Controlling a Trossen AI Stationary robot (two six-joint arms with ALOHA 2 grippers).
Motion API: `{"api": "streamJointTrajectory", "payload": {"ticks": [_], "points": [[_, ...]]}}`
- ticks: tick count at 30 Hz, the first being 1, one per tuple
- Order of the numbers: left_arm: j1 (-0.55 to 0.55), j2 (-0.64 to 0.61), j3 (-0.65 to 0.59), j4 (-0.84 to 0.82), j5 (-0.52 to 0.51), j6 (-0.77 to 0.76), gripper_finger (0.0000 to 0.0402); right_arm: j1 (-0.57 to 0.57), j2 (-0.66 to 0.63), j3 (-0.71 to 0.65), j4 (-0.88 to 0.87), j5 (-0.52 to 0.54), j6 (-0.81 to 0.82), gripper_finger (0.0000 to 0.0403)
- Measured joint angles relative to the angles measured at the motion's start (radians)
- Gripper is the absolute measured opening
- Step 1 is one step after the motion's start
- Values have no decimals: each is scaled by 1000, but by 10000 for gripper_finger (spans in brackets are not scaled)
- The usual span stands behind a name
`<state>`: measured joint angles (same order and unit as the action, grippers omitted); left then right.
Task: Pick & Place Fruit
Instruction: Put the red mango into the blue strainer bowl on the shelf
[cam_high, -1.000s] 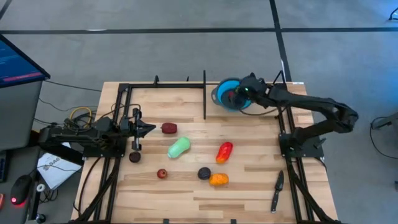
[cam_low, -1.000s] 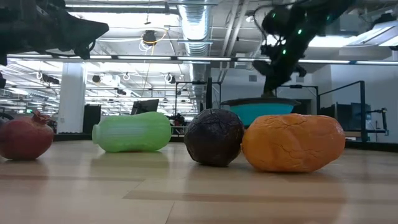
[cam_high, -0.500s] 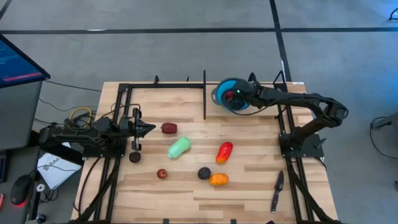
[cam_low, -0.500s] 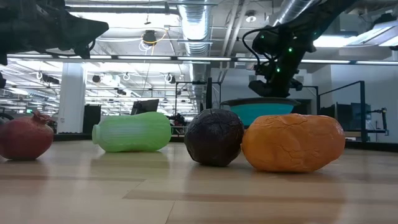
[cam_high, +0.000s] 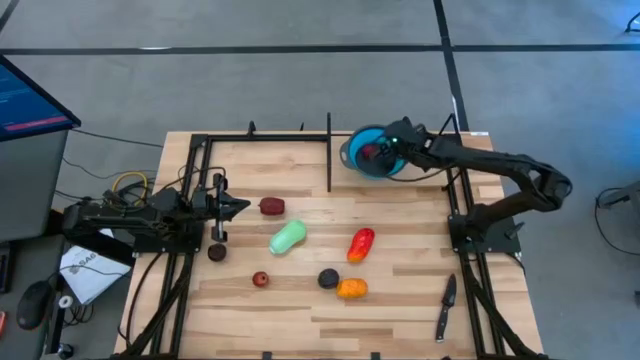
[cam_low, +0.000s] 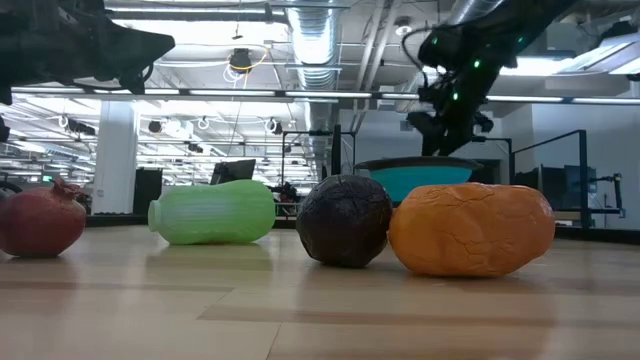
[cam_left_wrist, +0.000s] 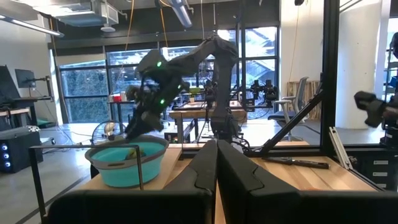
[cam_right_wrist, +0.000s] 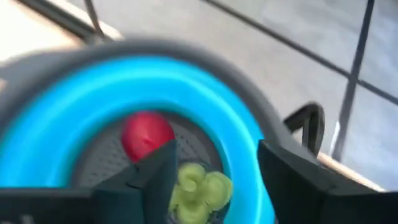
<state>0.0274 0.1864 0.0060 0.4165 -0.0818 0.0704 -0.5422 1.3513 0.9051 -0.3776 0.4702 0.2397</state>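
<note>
Two pieces already lie in the blue bowl (cam_right_wrist: 74, 99) at the desk's far right: a small red fruit (cam_right_wrist: 146, 135) and a yellow-green cluster (cam_right_wrist: 199, 190). The right gripper (cam_right_wrist: 211, 177) hangs just above the bowl, its jaws spread apart and holding nothing, so a drop looks finished.

Seven pieces wait on the desk (cam_high: 400, 310): the maroon fruit (cam_high: 271, 206), pale green oblong (cam_high: 287, 237), red pepper (cam_high: 360, 244), orange piece (cam_high: 351, 289), dark purple piece (cam_high: 328, 279), small red pomegranate (cam_high: 260, 279) and a dark round one (cam_high: 217, 252).

The left gripper (cam_left_wrist: 216, 163) rests at the left edge, jaws closed and empty. The task seems under a quarter done.
</note>
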Motion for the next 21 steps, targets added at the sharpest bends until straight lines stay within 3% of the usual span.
{"api": "streamJointTrajectory", "payload": {"ticks": [4,11,16,21], "points": [[0,0,0,3,0,0,3,56,-94,0,32,2,-1,246],[0,0,0,5,0,-13,3,267,-190,0,84,2,-6,243],[0,0,0,7,0,-34,3,501,-134,0,64,-12,-82,234],[0,0,0,10,0,-34,3,691,-40,0,41,-143,-78,229]]}}
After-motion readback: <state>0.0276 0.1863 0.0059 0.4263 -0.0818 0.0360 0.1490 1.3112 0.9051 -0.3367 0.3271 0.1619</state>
